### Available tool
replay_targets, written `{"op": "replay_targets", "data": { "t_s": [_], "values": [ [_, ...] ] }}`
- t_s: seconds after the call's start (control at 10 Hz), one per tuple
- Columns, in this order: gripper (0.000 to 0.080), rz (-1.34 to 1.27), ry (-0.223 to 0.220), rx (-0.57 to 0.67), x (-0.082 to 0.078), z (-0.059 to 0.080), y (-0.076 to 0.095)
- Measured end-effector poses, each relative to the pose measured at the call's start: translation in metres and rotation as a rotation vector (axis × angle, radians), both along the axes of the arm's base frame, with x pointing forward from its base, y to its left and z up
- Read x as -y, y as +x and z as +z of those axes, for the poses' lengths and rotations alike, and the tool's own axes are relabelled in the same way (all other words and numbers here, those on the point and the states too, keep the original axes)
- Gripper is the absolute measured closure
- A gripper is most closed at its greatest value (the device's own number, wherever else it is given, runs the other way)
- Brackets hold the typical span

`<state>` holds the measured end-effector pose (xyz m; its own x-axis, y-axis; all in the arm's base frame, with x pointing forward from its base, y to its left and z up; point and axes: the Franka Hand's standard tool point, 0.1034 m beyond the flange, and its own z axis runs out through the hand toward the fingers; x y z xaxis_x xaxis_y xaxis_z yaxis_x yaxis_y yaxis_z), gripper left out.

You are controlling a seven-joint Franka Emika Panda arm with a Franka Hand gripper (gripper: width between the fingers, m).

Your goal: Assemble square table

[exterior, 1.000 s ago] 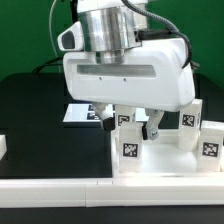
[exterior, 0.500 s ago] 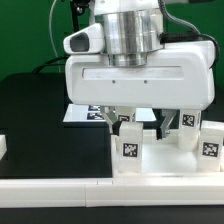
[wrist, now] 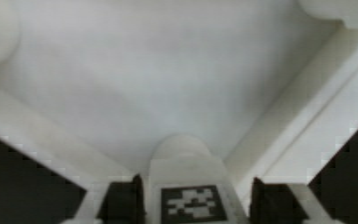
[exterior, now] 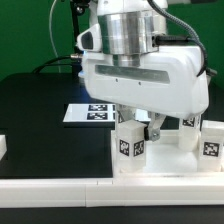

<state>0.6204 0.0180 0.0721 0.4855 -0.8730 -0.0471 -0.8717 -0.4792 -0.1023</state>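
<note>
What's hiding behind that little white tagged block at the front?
Behind the front leg sit the gripper and two more tagged legs. The robot's white body covers the tabletop farther back.

Your gripper (exterior: 137, 122) now sits turned and shifted toward the exterior view's right, so the marker board (exterior: 90, 112) shows more fully. Its fingers are closer together than a second ago, and the tagged leg (exterior: 131, 140) between them still stands upright.
</note>
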Motion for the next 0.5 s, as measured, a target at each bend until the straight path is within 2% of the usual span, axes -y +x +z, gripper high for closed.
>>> {"op": "replay_targets", "data": {
  "t_s": [0.5],
  "values": [
    [0.0515,-0.761,0.100,-0.015,-0.002,0.000,0.013]
  ]
}}
